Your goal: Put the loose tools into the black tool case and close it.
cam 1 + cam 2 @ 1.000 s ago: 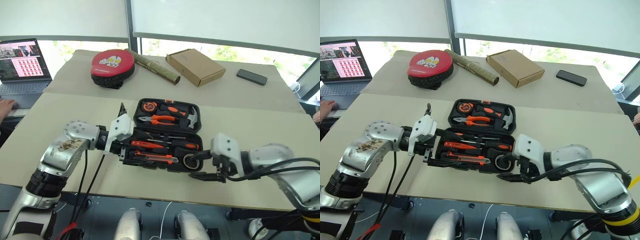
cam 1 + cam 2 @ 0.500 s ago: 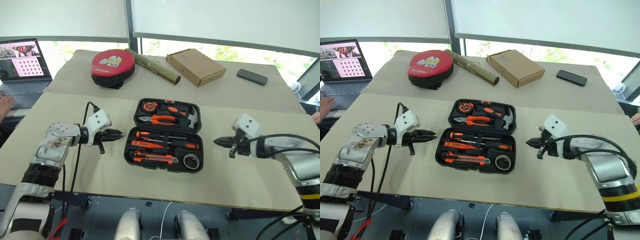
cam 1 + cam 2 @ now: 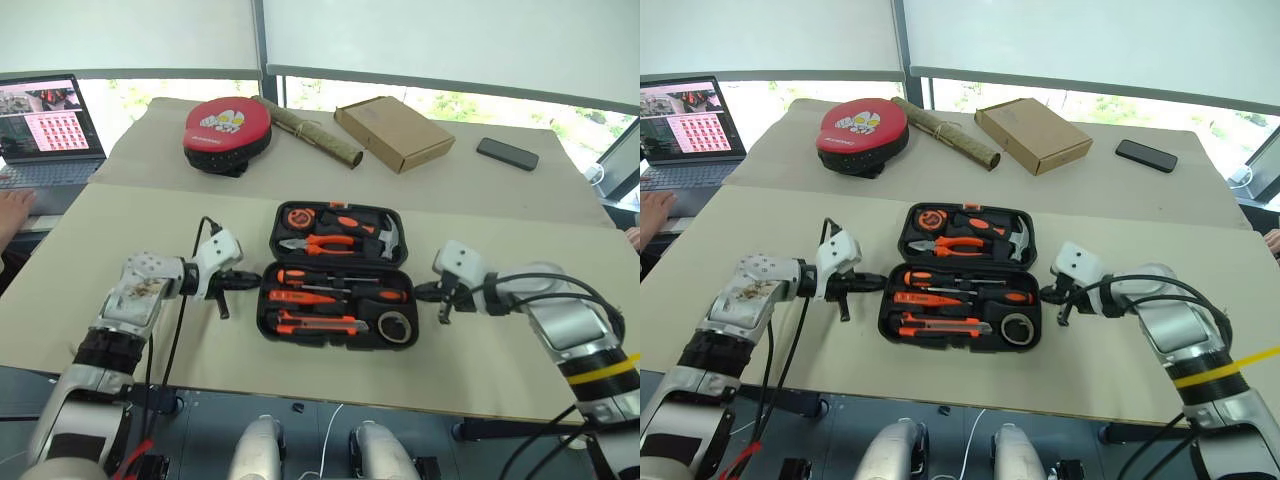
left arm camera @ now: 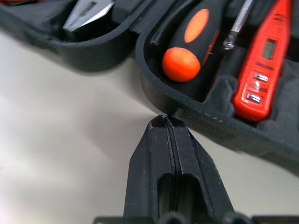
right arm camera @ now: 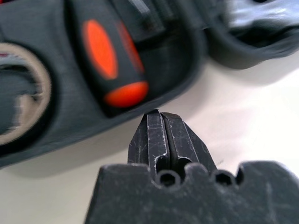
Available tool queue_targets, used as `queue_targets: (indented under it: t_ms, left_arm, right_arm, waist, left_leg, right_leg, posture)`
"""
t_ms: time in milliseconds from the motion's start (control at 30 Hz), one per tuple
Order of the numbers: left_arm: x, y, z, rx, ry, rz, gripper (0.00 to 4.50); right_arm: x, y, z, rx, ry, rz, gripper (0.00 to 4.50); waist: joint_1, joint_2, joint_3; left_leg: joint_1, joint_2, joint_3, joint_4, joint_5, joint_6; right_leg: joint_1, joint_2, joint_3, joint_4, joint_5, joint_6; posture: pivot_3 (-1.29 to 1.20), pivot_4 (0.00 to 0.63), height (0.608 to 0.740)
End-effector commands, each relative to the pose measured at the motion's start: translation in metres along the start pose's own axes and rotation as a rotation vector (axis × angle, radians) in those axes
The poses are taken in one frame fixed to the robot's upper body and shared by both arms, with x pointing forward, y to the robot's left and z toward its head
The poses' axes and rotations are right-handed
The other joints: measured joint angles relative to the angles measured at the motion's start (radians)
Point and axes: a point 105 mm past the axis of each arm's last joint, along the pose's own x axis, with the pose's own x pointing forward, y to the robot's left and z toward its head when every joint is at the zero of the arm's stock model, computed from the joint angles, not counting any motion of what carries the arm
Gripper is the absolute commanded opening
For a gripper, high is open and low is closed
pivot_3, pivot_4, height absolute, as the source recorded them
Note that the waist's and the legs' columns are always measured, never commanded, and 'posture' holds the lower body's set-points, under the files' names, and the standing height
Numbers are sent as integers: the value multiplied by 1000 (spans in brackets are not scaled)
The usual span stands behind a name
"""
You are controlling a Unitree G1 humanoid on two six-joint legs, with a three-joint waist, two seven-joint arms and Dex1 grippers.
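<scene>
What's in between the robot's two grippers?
The open black tool case lies between the left gripper and right gripper, its tools in their slots. Both grippers are shut, at the case's two sides. The head views show this.

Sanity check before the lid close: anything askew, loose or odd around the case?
Nothing stands out. The black tool case lies open and flat on the table, tools seated in their recesses, none loose beside it. The left gripper and right gripper sit shut and empty at its two sides.
</scene>
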Motion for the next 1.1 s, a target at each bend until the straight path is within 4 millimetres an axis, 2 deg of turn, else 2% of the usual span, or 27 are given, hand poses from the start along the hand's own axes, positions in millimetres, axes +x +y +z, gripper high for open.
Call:
queue_targets:
  t_ms: [33, 200, 300, 467, 600, 733, 833, 867, 933, 967, 1033, 1067, 1100]
  left_arm:
    - [7, -26, 25, 64, -85, -139, 52]
    - [1, -45, 11, 47, -31, -203, 52]
    - [-4, -57, 4, 27, -10, -229, 52]
    - [-7, -56, -5, 15, 21, -191, 52]
    - [-23, -41, -17, 1, 83, -108, 52]
    - [-51, -18, -31, -58, 140, 10, 1174]
    - [-64, -4, -26, -183, 87, 73, 2202]
    - [-64, 3, -20, -269, 46, 101, 2703]
    - [-61, 15, -4, -463, -40, 126, 3330]
    - [-57, 19, 2, -552, -58, 123, 3840]
    - [-48, 23, 11, -694, -58, 115, 4403]
    - [-43, 25, 15, -751, -54, 117, 4500]
    - [-39, 27, 18, -798, -53, 123, 4500]
  right_arm:
    - [-4, 28, 25, -78, -94, 114, 0]
    - [-12, 47, 21, -62, -94, 132, 0]
    - [-16, 53, 12, -41, -68, 109, 0]
    - [-23, 54, 2, -24, -30, 58, 0]
    - [-38, 50, -11, -15, 33, 8, 0]
    - [-62, 37, -23, 71, 56, -62, 1167]
    - [-74, 21, -21, 206, -10, -130, 2118]
    - [-76, 16, -17, 265, -48, -143, 2655]
    - [-76, 7, -8, 380, -125, -151, 3203]
    - [-74, 2, -3, 421, -156, -154, 3679]
    - [-68, -6, 5, 496, -197, -160, 4240]
    - [-64, -10, 9, 534, -212, -161, 4468]
    - [-60, -14, 13, 565, -220, -163, 4468]
  waist:
    - [-2, 0, 0]
    - [-3, 0, 0]
    - [-3, 0, 0]
    - [-3, 0, 0]
    - [-2, 0, 0]
    - [-3, 0, 0]
    - [-14, 0, 0]
    - [-15, 0, 0]
    - [-16, 0, 0]
    - [-15, -1, 0]
    - [-11, -1, 1]
    - [-11, -2, 0]
    - [-11, -2, 0]
  left_leg:
    - [0, 0, 0, 0, 0, 0]
    - [1, 0, 0, 1, 0, 0]
    - [1, 0, 0, 0, 0, 0]
    - [1, 0, 0, 1, 0, 0]
    - [1, 0, 0, 2, 0, 0]
    - [2, 0, -1, 2, 0, 0]
    - [4, 2, -1, 2, 0, 0]
    - [4, 2, -1, 2, 0, 0]
    - [4, 2, -1, 3, 1, -1]
    - [4, 2, -1, 4, 1, -1]
    - [3, 1, -2, 5, 1, 0]
    - [3, 1, -2, 5, 1, 0]
    - [3, 0, -2, 5, 1, 0]
  right_leg:
    - [0, 0, 0, 0, 0, 0]
    - [0, 0, 0, 1, 0, 0]
    - [0, 0, 0, 1, 0, 0]
    - [0, 0, 0, 1, 0, 0]
    - [1, 0, 0, 1, 0, 0]
    - [1, 0, 0, 1, 0, 0]
    - [2, 1, 0, 1, 0, -1]
    - [2, 1, 0, 1, 0, -1]
    - [2, 1, 0, 2, 0, -1]
    - [2, 1, 0, 2, 0, -1]
    - [3, 1, 0, 2, 0, 0]
    - [3, 1, 0, 2, 1, 0]
    - [3, 1, 0, 2, 0, 0]
  posture:
    - [0, 150, 740]
    - [0, 150, 740]
    - [0, 150, 740]
    - [0, 150, 740]
    - [0, 150, 740]
    - [0, 150, 740]
    - [0, 150, 740]
    - [0, 150, 740]
    - [0, 150, 740]
    - [0, 150, 740]
    - [0, 150, 740]
    - [0, 150, 740]
    - [0, 150, 740]
